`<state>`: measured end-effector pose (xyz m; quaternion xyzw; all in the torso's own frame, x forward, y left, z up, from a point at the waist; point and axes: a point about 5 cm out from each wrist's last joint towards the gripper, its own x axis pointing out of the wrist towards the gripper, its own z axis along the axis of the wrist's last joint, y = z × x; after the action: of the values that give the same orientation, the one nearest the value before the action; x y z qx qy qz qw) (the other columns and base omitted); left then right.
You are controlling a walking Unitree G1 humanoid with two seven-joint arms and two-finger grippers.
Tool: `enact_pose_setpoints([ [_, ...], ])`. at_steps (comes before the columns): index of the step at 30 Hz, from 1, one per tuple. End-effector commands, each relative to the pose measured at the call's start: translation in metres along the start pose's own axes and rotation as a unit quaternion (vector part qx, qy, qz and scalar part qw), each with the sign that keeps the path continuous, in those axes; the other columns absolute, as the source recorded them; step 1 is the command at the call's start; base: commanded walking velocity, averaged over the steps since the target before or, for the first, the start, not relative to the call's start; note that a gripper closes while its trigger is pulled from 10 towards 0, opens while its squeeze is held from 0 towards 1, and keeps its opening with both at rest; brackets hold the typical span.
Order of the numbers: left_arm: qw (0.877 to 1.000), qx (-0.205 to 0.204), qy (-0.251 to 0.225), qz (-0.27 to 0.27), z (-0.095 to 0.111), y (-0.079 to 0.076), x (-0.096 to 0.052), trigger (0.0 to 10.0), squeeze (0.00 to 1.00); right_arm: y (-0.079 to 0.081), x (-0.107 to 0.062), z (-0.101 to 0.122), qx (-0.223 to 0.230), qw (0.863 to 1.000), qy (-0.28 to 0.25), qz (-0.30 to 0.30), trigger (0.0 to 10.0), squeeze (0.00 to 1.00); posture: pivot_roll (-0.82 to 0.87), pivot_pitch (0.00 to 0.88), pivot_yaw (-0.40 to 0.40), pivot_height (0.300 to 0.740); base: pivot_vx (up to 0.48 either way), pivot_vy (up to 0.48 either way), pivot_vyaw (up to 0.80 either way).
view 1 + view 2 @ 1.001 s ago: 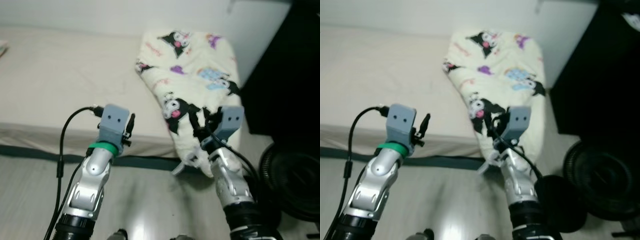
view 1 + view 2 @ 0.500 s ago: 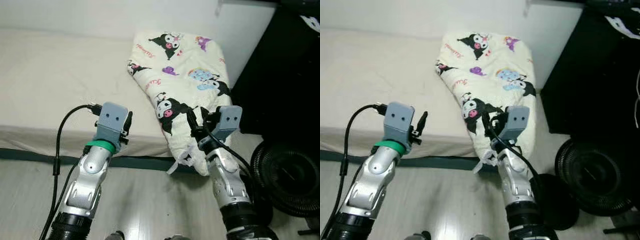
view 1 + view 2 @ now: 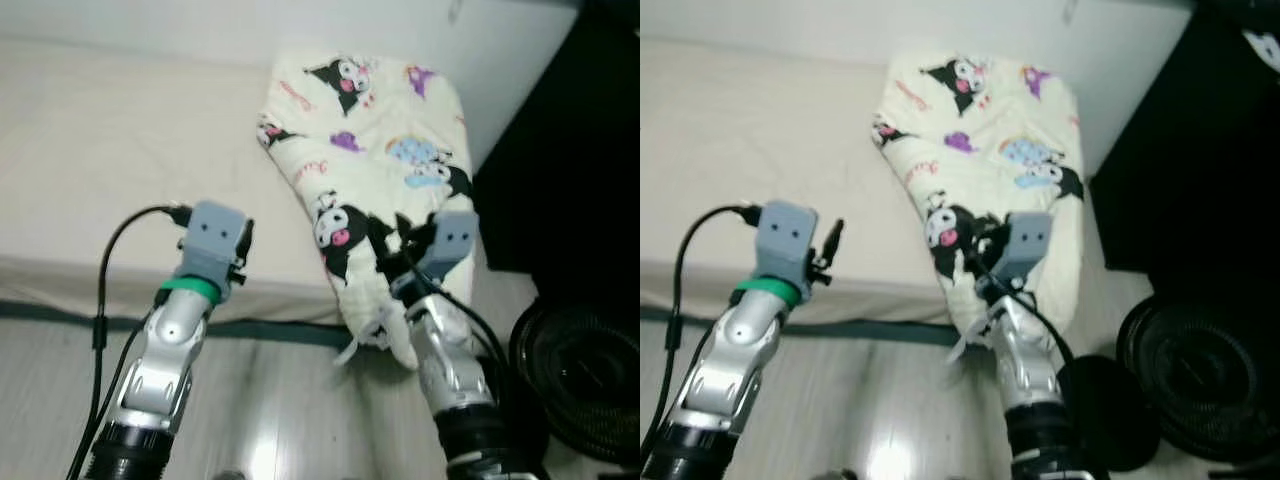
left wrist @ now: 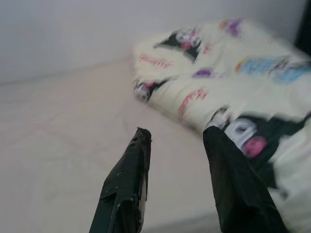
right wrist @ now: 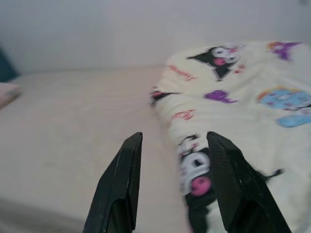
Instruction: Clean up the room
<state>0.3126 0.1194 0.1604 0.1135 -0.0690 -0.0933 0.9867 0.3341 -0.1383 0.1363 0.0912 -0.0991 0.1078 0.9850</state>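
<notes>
— Beige mattress fills the room's corner; where's the cream cartoon-print blanket?

— At its right end, spilling over the front edge. Both the left gripper and right gripper hover parted, empty.

— Risk?

— Pinching only a fold, dragging it floorward.

The blanket is partly covered on its near right by the right arm, and its print is smeared in the left wrist view. The bed runs off the left edge. The fan at the near right is cut by the right edge and by the arm. The dark furniture on the far right shows no detail. The cable leaves at the bottom edge.
</notes>
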Motion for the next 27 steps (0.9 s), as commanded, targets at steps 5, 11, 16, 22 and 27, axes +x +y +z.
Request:
enact_pose_setpoints([
  [5,1.000,0.007,0.019,0.012,-0.0093,0.0078,-0.0030,10.0,0.00,0.0073,0.0004,-0.0030,0.006,1.000,0.003,0.008,10.0,0.00,0.06,0.059,0.015,0.740,0.386,0.000,0.00],
  [11,1.000,0.007,0.020,0.013,-0.0093,0.0081,-0.0025,10.0,0.00,0.0074,0.0009,-0.0029,0.006,1.000,0.003,0.008,10.0,0.00,0.06,0.057,0.014,0.740,0.380,0.000,0.00],
  [16,1.000,0.007,0.019,0.014,-0.0094,0.0082,-0.0022,10.0,0.00,0.0075,0.0013,-0.0030,0.006,1.000,0.003,0.009,10.0,0.00,0.06,0.055,0.014,0.740,0.362,0.000,0.00],
  [22,1.000,0.001,0.019,0.012,-0.0089,0.0077,-0.0017,10.0,0.00,0.0076,0.0018,-0.0029,0.006,1.000,0.002,0.010,10.0,0.00,0.06,0.050,0.015,0.740,0.333,0.000,0.00],
  [27,1.000,-0.006,0.014,0.003,-0.0073,0.0058,-0.0024,10.0,0.00,0.0077,0.0020,-0.0028,0.006,1.000,0.002,0.010,10.0,0.00,0.06,0.050,0.015,0.740,0.054,0.000,0.00],
])
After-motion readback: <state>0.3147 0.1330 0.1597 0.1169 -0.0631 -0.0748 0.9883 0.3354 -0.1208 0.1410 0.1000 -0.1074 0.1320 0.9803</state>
